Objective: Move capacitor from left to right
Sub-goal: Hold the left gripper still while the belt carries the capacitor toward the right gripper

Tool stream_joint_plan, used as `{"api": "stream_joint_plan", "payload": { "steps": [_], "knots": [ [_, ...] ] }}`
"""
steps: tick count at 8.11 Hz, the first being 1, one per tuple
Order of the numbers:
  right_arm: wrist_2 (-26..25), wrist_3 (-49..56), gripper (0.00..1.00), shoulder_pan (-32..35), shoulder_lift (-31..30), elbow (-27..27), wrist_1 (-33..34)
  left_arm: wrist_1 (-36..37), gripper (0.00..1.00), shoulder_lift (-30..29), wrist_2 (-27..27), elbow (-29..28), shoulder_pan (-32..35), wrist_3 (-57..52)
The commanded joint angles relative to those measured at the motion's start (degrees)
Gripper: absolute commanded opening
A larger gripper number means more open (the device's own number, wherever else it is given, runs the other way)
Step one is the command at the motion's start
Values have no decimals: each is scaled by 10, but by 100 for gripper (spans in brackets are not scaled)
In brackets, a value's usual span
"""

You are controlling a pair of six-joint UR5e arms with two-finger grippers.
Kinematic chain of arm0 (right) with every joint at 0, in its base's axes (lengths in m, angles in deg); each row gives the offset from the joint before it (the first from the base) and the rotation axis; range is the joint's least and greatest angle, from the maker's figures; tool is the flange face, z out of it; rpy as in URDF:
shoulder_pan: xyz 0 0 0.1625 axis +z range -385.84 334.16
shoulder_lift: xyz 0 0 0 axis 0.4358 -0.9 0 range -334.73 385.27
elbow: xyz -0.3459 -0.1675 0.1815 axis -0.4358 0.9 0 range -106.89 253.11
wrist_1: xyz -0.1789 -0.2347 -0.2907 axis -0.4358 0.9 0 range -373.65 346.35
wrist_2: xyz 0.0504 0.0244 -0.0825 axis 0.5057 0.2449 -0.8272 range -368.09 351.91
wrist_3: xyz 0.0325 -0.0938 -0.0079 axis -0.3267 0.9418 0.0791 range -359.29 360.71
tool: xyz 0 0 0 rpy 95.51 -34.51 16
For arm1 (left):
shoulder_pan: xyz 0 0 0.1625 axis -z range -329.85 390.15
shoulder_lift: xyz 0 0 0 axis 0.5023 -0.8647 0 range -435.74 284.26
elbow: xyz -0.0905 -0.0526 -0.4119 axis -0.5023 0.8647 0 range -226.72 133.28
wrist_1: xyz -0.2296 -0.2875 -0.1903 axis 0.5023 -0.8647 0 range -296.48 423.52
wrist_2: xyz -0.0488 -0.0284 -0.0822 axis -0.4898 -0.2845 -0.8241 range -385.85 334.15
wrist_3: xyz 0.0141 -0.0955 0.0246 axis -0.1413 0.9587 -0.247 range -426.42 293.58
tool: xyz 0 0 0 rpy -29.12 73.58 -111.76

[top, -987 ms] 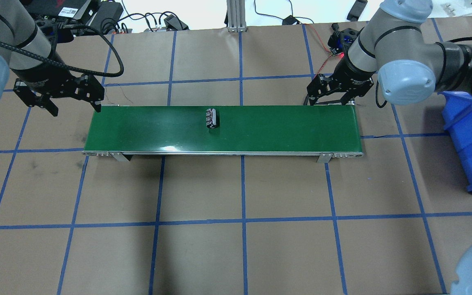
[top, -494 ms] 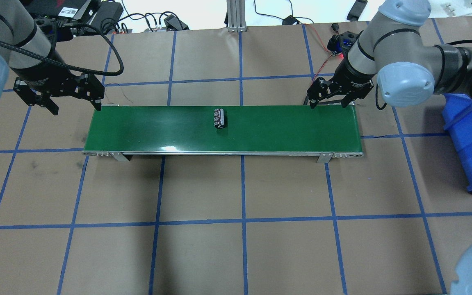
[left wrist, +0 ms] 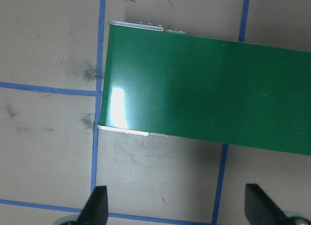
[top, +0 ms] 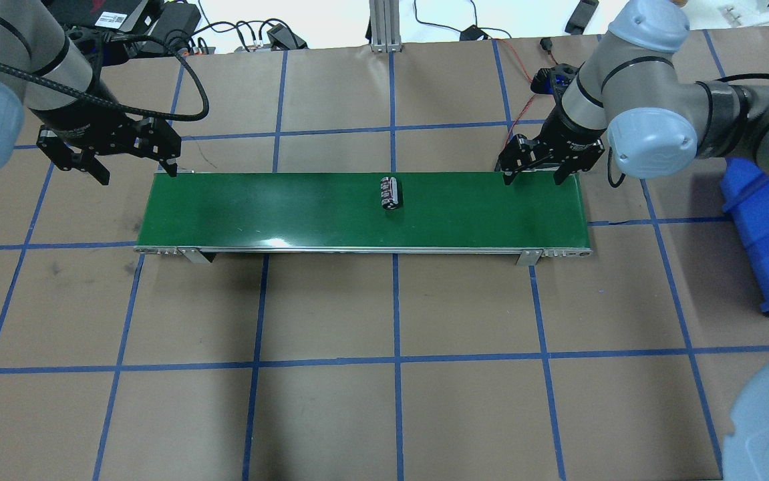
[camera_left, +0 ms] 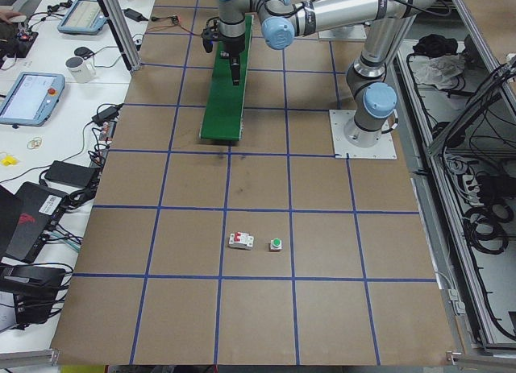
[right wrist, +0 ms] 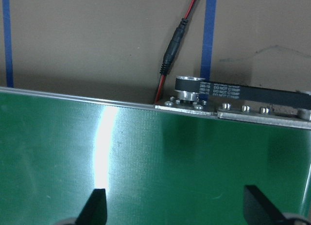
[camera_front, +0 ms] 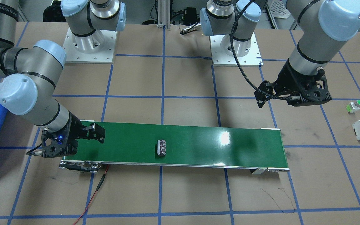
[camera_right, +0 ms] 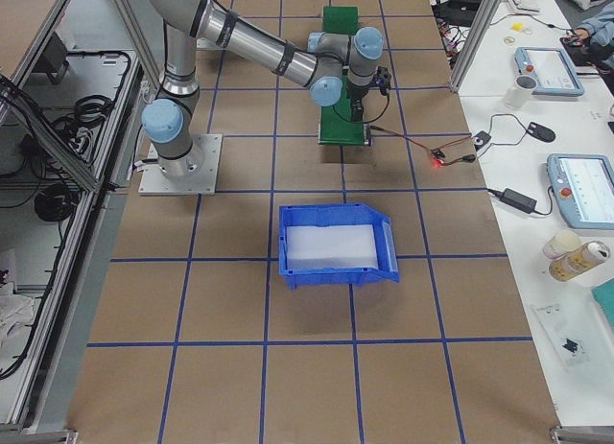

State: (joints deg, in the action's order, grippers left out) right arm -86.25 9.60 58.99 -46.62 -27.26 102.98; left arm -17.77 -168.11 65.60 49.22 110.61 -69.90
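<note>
**A:** Where is the capacitor (top: 391,193)?
**B:** On its side, mid-belt (top: 277,214). My right gripper (top: 532,179) hovers at its 3 o'clock, spread and empty. The left gripper (top: 138,176), at 9 o'clock, is likewise spread.
**A:** Risk?
**B:** It may roll, I judge, so a late closure would miss.

I can read no text for certain. Print on the drive belt (right wrist: 243,91) and the capacitor (camera_front: 162,147) is too small.

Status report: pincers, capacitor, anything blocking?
Both open, empty: left pincer off left end of green belt, right pincer at its right end. Loose capacitor lying mid-belt. Nothing between it and right pincer.
</note>
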Motion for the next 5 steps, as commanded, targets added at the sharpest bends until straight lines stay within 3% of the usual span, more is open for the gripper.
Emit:
{"api": "stream_joint_plan", "payload": {
  "steps": [1, 5],
  "knots": [
    [1, -58, 100, 3, 0, 0, 4, 1, 100, 1, 0, 2, 0, -2],
    [2, -62, 100, 5, 0, 0, 5, -4, 100, -2, 47, 1, 0, -1]
  ]
}}
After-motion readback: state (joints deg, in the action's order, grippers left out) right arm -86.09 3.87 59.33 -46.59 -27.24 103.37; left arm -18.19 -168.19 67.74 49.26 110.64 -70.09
